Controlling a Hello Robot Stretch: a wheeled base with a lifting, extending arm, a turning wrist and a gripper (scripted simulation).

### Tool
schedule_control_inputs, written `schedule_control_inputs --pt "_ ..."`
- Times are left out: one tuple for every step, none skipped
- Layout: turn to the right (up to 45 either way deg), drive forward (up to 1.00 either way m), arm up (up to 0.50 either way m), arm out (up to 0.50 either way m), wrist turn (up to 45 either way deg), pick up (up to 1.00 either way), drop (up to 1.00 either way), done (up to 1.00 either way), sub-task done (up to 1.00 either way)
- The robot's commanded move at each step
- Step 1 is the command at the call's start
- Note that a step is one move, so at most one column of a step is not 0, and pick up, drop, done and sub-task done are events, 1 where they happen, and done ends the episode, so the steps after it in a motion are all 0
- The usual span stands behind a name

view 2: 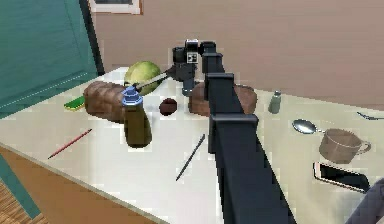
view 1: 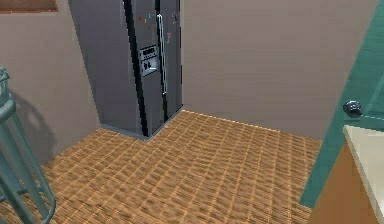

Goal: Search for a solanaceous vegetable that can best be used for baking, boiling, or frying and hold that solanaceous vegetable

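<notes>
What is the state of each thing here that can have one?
fridge: both doors shut.
bottle: upright, cap on.
mug: upright on the table.
phone: lying flat, screen dark.
shaker: upright.
small brown lump: resting on the table.
gripper: cannot tell whether it holds anything.

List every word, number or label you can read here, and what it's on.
No text can be read.
Fridge dispenser panel: too small to read.
Bottle: no legible label.
White squares on the arm: black marks, not letters.
</notes>
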Motion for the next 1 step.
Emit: schedule_control_inputs --pt "0.0 0.0 0.0 0.0 21.0 0.0 0.0 0.0 0.0"
